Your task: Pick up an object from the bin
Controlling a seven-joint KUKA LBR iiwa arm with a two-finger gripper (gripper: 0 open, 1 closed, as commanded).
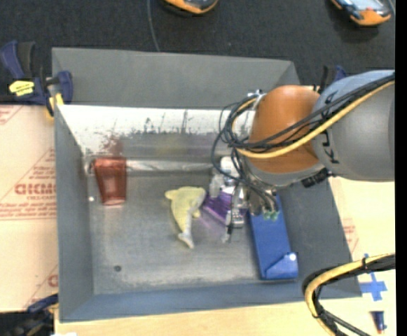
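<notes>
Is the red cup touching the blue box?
No, the red cup stands near the left wall of the bin, well apart from the blue box on the right.

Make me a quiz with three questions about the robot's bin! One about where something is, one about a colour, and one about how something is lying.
1. Where in the bin is the red cup?
A) on the left, near the back wall
B) in the front right corner
C) right in the middle

2. What colour is the flat box on the right side?
A) green
B) blue
C) white

3. How is the pale yellow toy?
A) hanging in the air
B) lying on the floor of the bin
C) standing on top of the cup

Answers:
1 A: the cup sits at the left, close to the back wall.
2 B: the box is plainly blue.
3 B: the toy lies on the grey floor, next to the purple thing that the gripper is over.
</notes>
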